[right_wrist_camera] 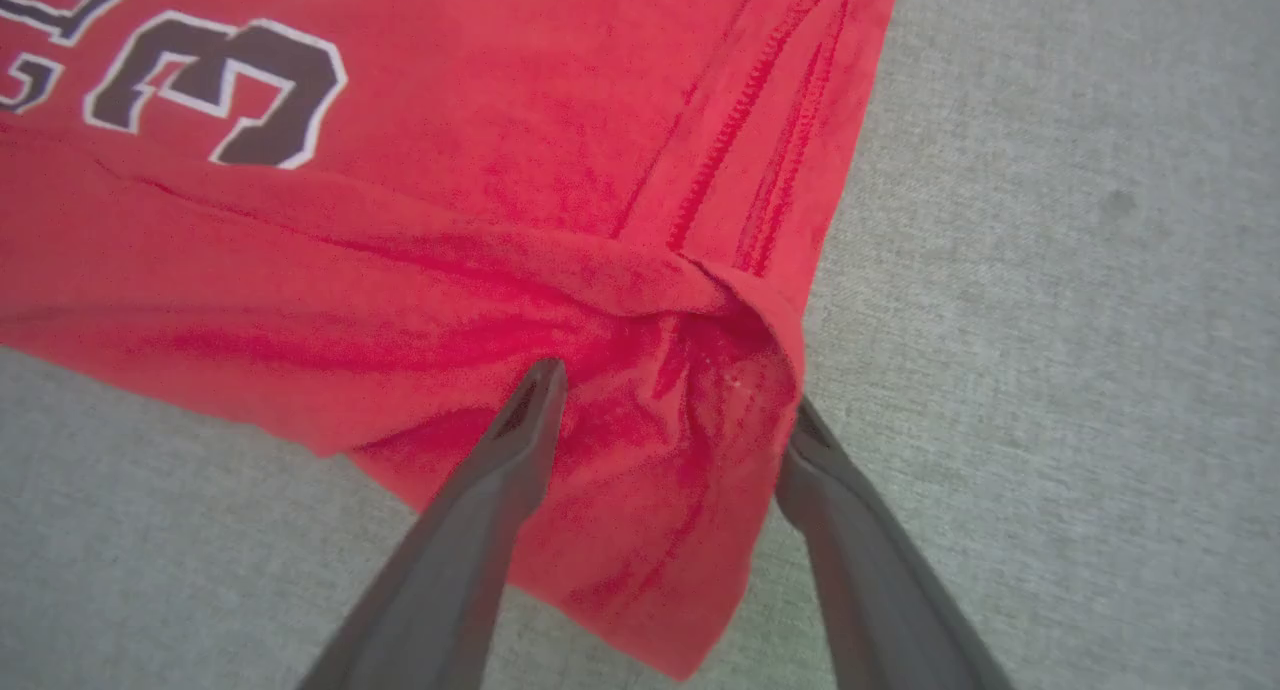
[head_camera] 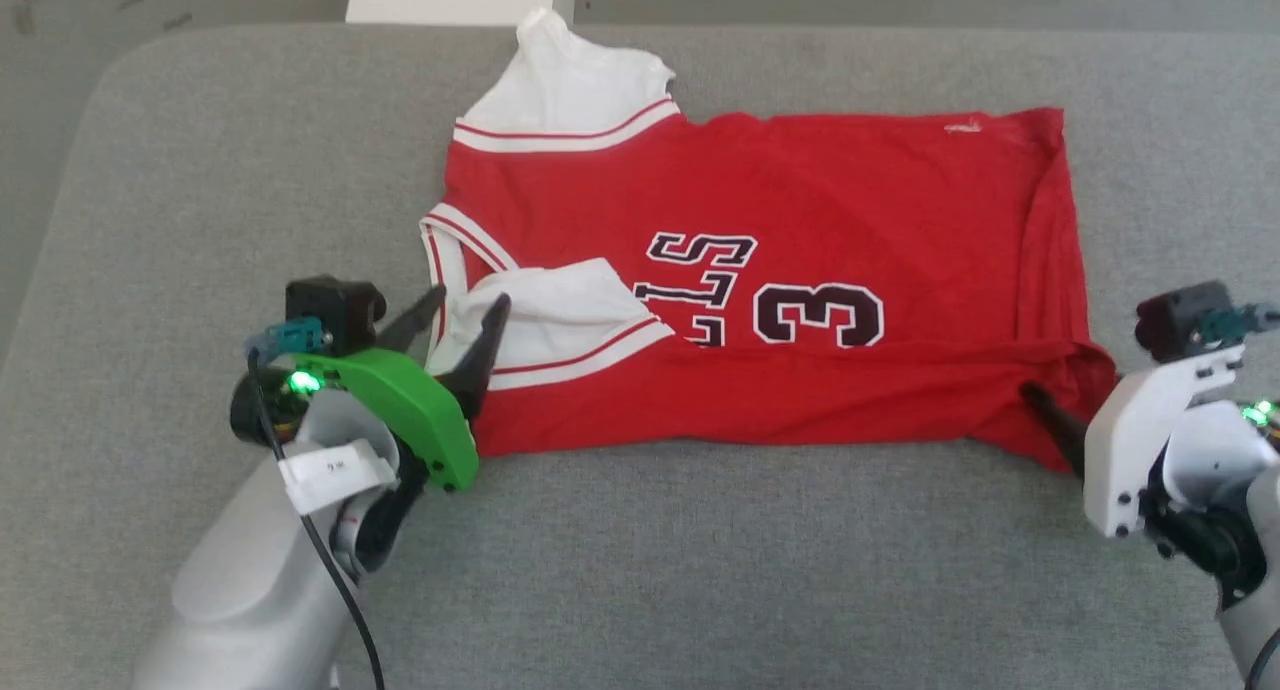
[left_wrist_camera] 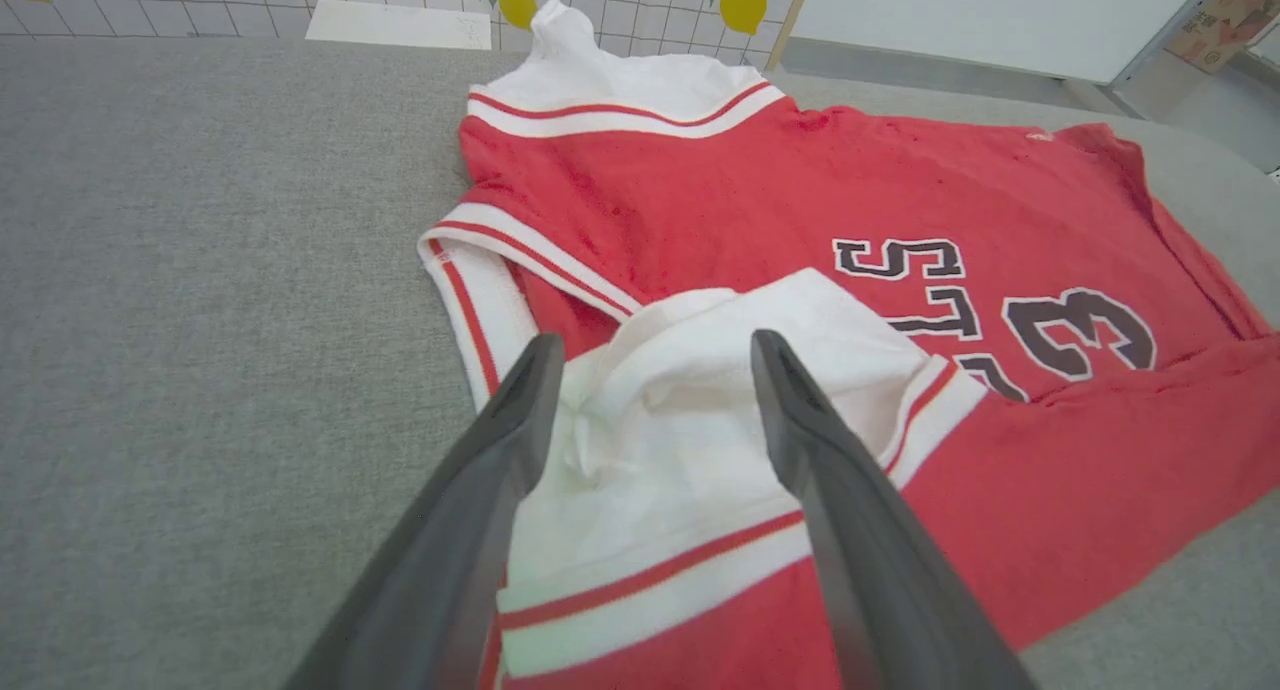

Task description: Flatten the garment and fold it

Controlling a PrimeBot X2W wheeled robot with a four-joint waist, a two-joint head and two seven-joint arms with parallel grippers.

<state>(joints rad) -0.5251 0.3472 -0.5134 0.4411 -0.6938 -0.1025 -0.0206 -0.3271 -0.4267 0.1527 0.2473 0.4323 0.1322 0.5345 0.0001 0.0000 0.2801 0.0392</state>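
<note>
Red garment (head_camera: 800, 220): sleeve (left_wrist_camera: 680, 420) between spread left jaws, hem corner (right_wrist_camera: 680, 450) between right jaws.

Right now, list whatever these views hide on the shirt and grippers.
- Lettering on the garment: head view, folded-over lower edge and white sleeve cover part.
- Right gripper: right wrist view, one fingertip tucked behind the hem corner.
- Garment underside: every view, against the grey surface.

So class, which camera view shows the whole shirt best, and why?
The head view: the shirt lies there complete, edge to edge. The left wrist view shows its folded white sleeve close up; the right wrist view shows a bunched hem corner.
</note>
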